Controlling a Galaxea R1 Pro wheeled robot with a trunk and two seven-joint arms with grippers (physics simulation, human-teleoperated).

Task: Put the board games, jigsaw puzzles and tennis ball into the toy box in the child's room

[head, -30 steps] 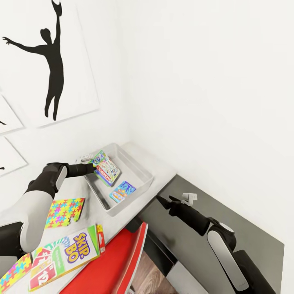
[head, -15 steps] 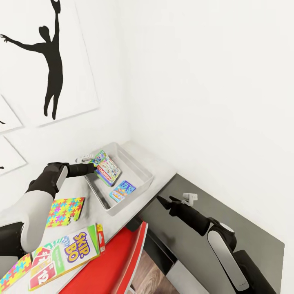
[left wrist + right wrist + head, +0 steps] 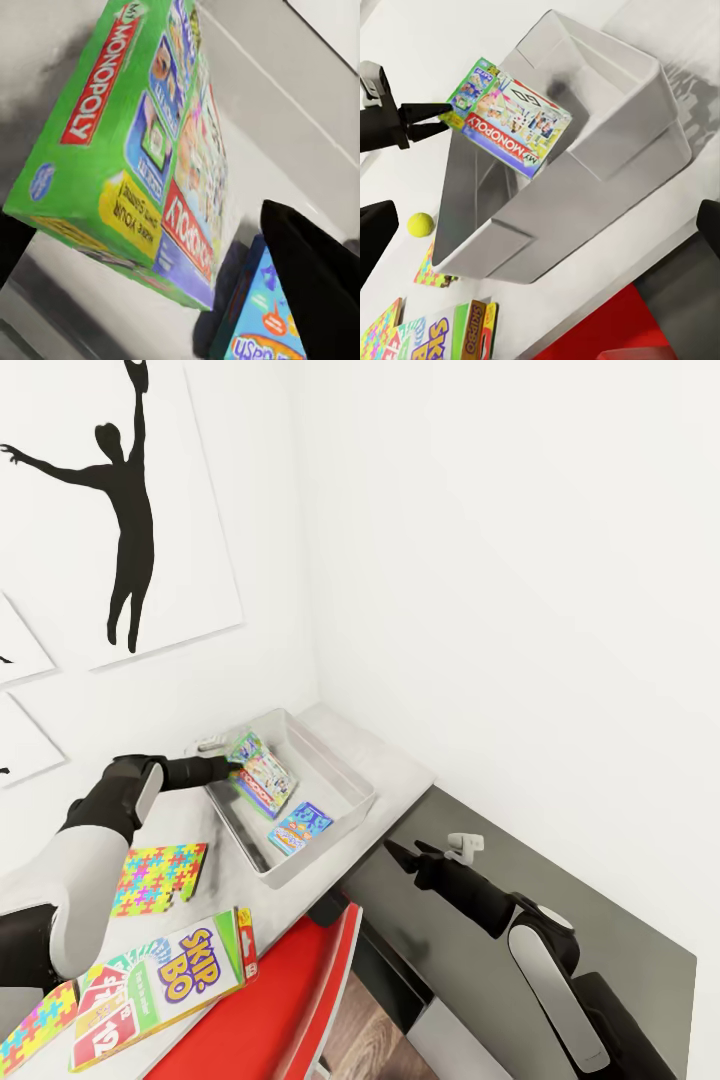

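Note:
My left gripper (image 3: pixel 228 762) is open at a corner of the green-edged Monopoly board game (image 3: pixel 262 777), which it has let go, tilted in the light-grey toy box (image 3: pixel 352 772). The box's green side (image 3: pixel 112 135) fills the left wrist view. A blue board game (image 3: pixel 301 827) lies inside the toy box. On the white table (image 3: pixel 395 760) lie one jigsaw puzzle (image 3: pixel 160 878), the Skip-Bo game (image 3: pixel 165 982) and a second puzzle (image 3: pixel 35 1027). The tennis ball (image 3: pixel 420 223) rests beside the toy box. My right gripper (image 3: pixel 402 852) hovers open over the dark cabinet, holding nothing.
A red chair (image 3: pixel 275 1005) stands against the table's front edge. The lower dark-grey cabinet (image 3: pixel 600 930) runs along the white wall on the right. Black silhouette pictures (image 3: pixel 130 510) hang behind the table. The toy box sits in the table's far corner.
My left gripper has opened and let go of the Monopoly game, which has hardly moved in the toy box. The right arm has stayed still.

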